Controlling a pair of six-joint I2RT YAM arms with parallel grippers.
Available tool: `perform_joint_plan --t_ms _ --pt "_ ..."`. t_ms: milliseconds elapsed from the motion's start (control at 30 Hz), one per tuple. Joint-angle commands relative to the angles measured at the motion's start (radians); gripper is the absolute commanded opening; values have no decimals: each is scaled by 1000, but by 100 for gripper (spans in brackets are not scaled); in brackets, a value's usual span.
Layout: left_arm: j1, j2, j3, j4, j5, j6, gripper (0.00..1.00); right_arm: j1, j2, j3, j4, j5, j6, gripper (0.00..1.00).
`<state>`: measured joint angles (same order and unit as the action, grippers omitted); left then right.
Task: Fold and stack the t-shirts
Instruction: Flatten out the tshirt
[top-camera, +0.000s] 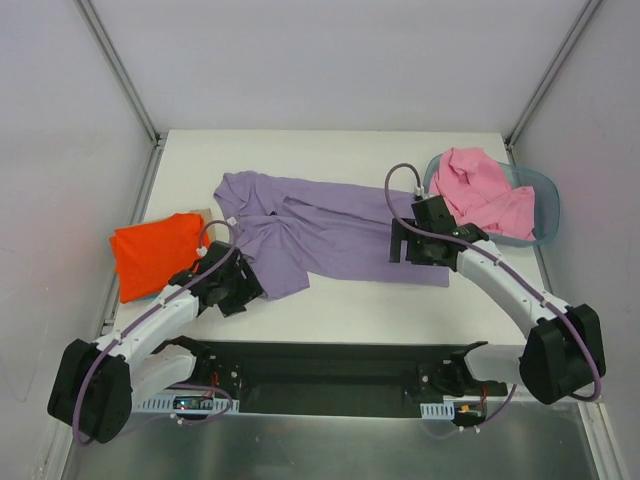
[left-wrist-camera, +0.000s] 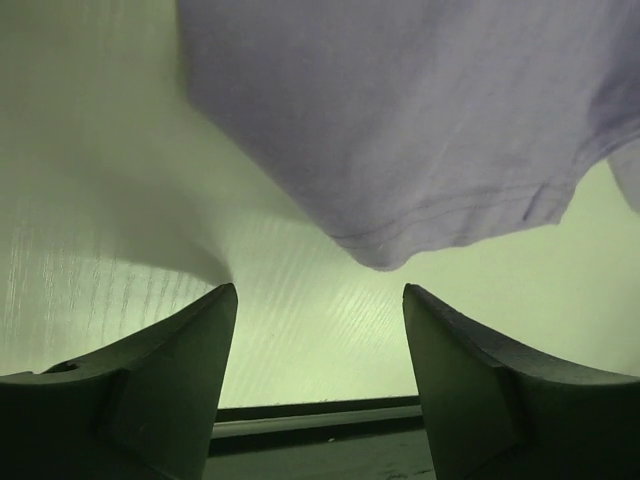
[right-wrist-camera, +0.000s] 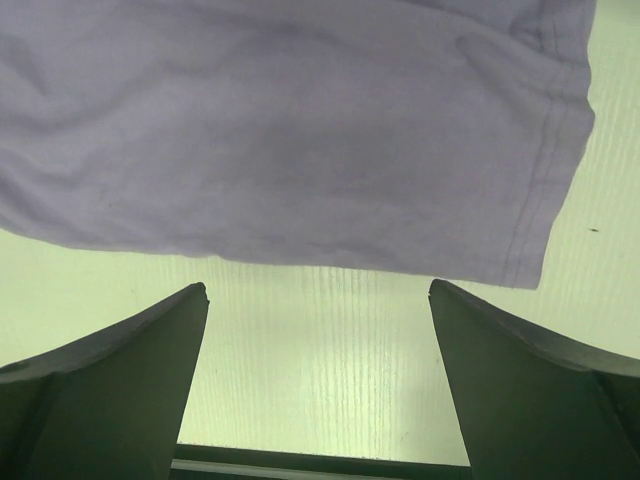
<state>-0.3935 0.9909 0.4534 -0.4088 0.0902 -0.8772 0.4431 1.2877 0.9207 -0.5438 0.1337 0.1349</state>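
Note:
The lavender t-shirt (top-camera: 320, 235) lies spread and wrinkled across the middle of the table. My left gripper (top-camera: 243, 290) is open and empty at its near left corner, which shows just beyond the fingertips in the left wrist view (left-wrist-camera: 420, 120). My right gripper (top-camera: 408, 250) is open and empty over the shirt's near right part, and the hem (right-wrist-camera: 300, 120) lies just past its fingertips. The folded orange-red t-shirt (top-camera: 155, 255) lies at the left. The pink t-shirt (top-camera: 487, 190) sits in the basket. The teal t-shirt shows only as an edge under the orange-red one.
The grey-blue plastic basket (top-camera: 548, 210) stands at the back right of the table. Walls close in the table on the left, back and right. The dark rail with the arm bases (top-camera: 330, 375) runs along the near edge.

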Motion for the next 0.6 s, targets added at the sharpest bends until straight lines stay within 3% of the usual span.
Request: perform_joint_plan --t_ms 0,67,200,367,467,567 --pt "-5 43 19 15 -84 -109 65 5 -83 -34 -25 41 17 97" --pt "-5 90 39 15 -116 -138 62 5 -99 -51 -38 53 19 97" --pt "-5 152 70 16 -162 -169 48 3 -140 -72 -50 89 25 97" --pt "-5 210 88 18 -208 -184 46 5 -175 -89 -62 118 29 97" --pt "-5 261 106 31 -198 -178 32 3 -185 -94 -64 139 31 97" --pt "-5 311 125 51 -156 -161 5 3 -192 -100 -73 156 32 97"
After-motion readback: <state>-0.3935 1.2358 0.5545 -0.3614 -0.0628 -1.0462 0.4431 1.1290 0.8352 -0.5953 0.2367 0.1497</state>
